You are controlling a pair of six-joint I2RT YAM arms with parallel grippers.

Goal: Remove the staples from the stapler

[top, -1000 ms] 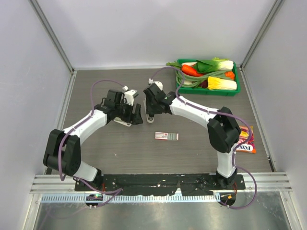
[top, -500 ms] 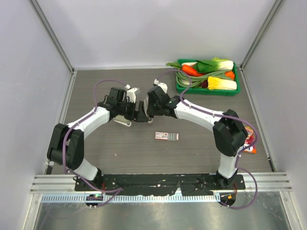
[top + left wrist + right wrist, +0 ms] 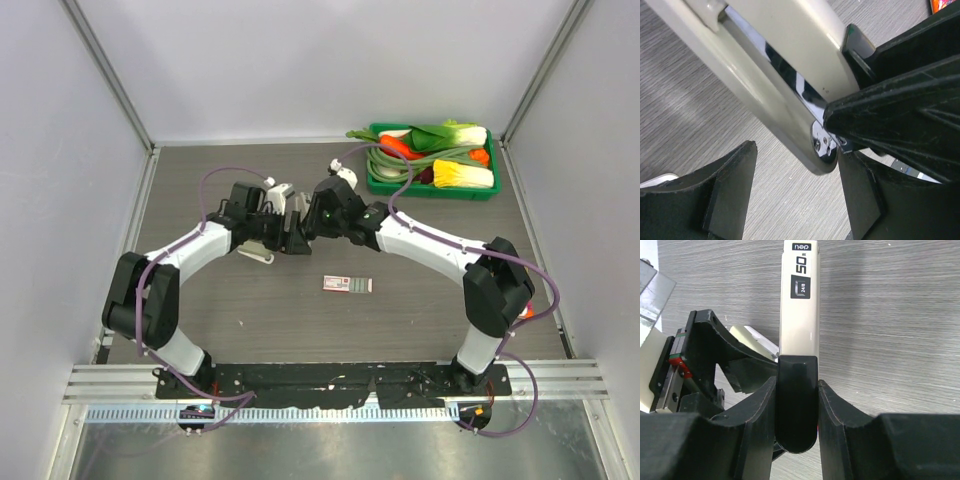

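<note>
The stapler has a beige top with a "50 24/8" label and a black rear cap. My right gripper is shut on that black cap, the stapler pointing away from it. In the top view both grippers meet at the table's middle, the right gripper beside the left gripper. In the left wrist view the stapler shows two beige halves with a chrome channel between them. Its rounded end sits between my left gripper's spread fingers, with a clear gap on the left. The staples are hidden.
A flat pink-and-white box lies in front of the grippers. A green tray of toy vegetables stands at the back right. A red snack packet lies by the right arm. A small white object lies under the left arm.
My right gripper has risen a little beside the left gripper, and its elbow has moved right. The left gripper has shifted slightly right.
</note>
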